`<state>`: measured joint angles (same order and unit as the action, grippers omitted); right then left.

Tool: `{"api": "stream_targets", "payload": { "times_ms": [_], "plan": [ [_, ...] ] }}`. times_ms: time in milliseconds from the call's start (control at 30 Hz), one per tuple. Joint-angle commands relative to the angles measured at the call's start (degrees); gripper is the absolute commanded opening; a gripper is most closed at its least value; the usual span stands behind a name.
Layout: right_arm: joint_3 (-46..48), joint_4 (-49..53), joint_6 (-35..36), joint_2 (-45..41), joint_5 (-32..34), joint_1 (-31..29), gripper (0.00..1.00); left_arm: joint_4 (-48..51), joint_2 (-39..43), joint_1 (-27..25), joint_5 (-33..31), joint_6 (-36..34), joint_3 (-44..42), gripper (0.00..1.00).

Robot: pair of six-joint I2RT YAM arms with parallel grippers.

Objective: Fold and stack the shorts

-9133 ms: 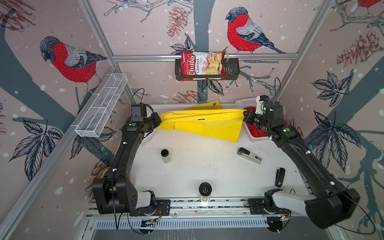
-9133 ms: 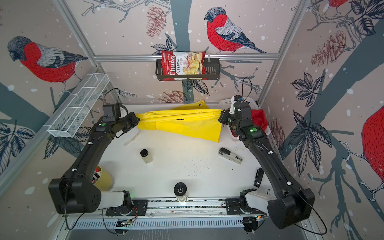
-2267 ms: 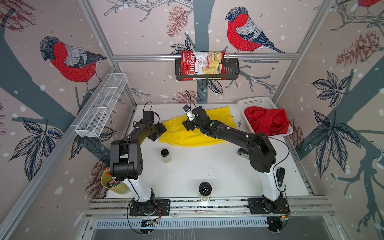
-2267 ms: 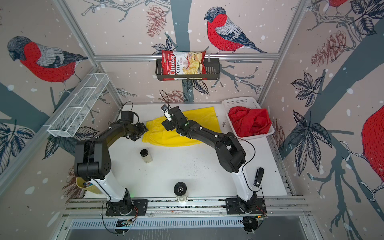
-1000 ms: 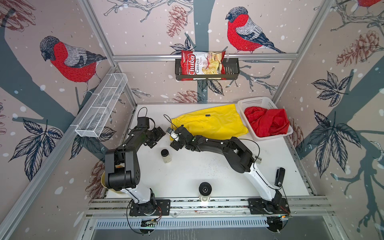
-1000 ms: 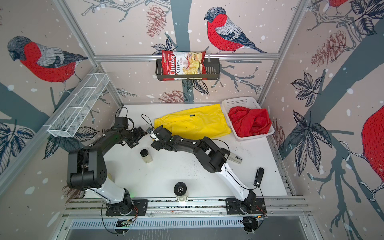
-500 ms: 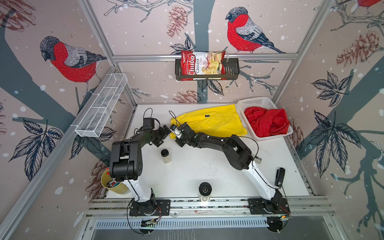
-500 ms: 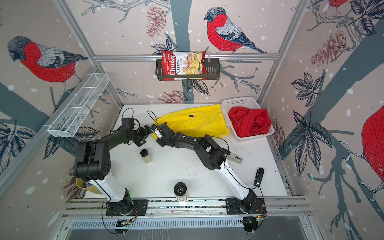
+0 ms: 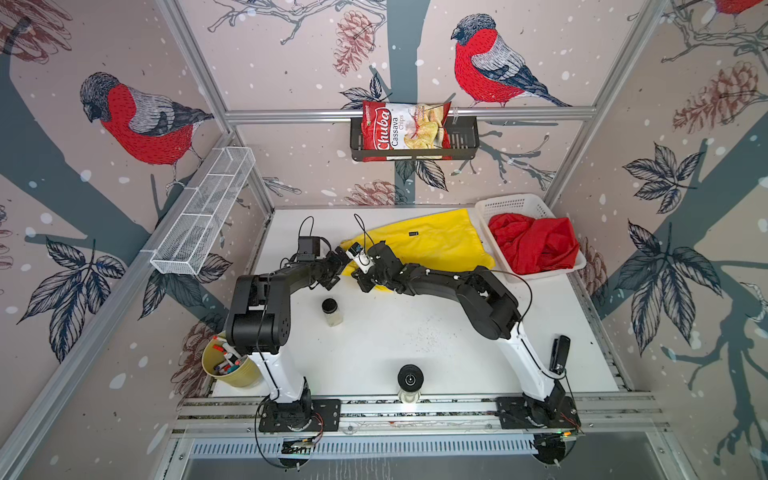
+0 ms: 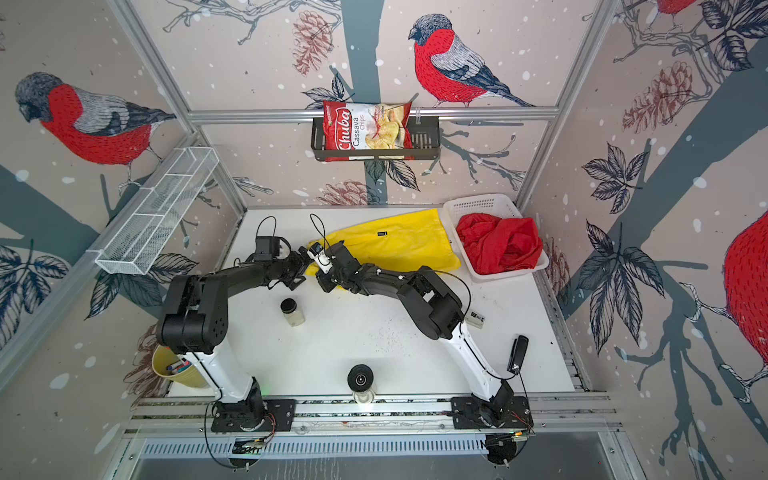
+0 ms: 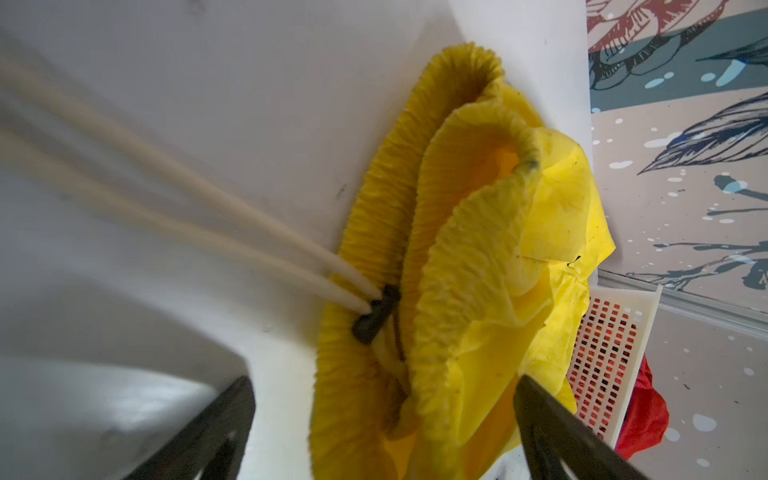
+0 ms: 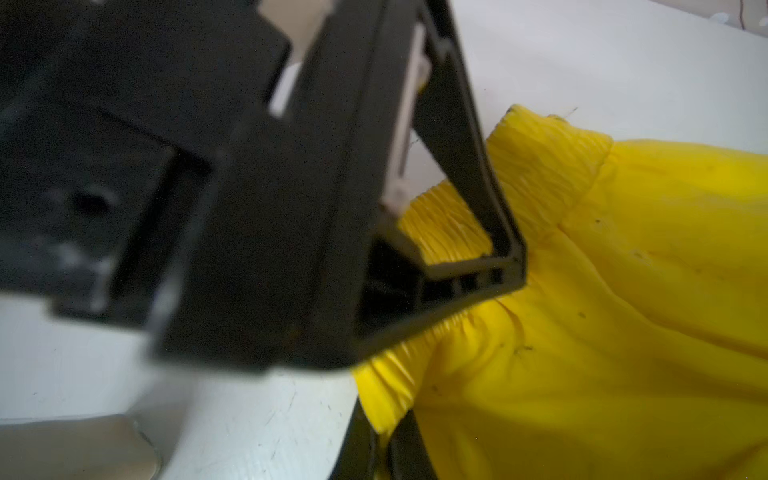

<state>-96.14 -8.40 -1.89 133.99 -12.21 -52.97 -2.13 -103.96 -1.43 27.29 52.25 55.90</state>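
The yellow shorts [image 9: 432, 245] [image 10: 395, 245] lie folded at the back of the table, waistband toward the left. My right gripper [image 9: 360, 281] [image 12: 384, 440] reaches across the middle and is shut on the waistband's near corner. My left gripper [image 9: 337, 268] [image 11: 382, 384] sits right beside it, open, its two black fingers [image 11: 232, 415] straddling the bunched waistband. Two cream drawstrings [image 11: 232, 220] with a black toggle run from the waistband. The red shorts [image 9: 534, 245] [image 10: 498, 243] lie crumpled in the white lattice basket [image 9: 513, 204].
A small jar [image 9: 332, 311] stands just in front of the two grippers. A yellow cup of pens [image 9: 228, 368] stands at the front left, a black knob [image 9: 410, 378] at the front edge, and a black device [image 9: 559, 353] at the right. A wire shelf [image 9: 203, 216] hangs on the left wall.
My right gripper has shut on the corner of the yellow waistband. My left gripper has moved right, up to the waistband, and has opened. The yellow shorts have barely moved.
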Motion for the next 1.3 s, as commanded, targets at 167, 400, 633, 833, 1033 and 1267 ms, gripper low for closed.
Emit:
{"api": "stream_targets", "payload": {
  "times_ms": [167,400,633,833,1033,1267],
  "plan": [
    [0.9,-4.9,-3.5,-0.8,-2.7,-0.3,0.03,-6.8,-2.6,-0.9,1.4,4.2,0.4,0.41],
    [1.1,-4.5,-8.0,-1.8,-7.2,1.6,0.45,-3.8,-2.2,-0.2,2.3,2.0,4.5,0.0],
    [17.3,-12.0,-14.8,-15.1,-8.4,9.6,0.99,18.0,0.3,5.3,-4.4,-13.0,15.3,0.0],
    [19.6,-4.6,-15.8,-16.0,5.2,14.2,0.99,28.7,4.4,6.7,-11.7,-21.4,22.0,0.0],
    [13.2,-0.7,-16.7,-10.2,4.8,11.9,0.18,35.9,4.7,6.7,-12.5,-25.5,29.7,0.0],
    [0.5,7.9,-14.6,-0.3,3.3,5.1,0.0,41.6,3.6,6.4,-11.8,-26.2,39.1,0.0]
  ]
}}
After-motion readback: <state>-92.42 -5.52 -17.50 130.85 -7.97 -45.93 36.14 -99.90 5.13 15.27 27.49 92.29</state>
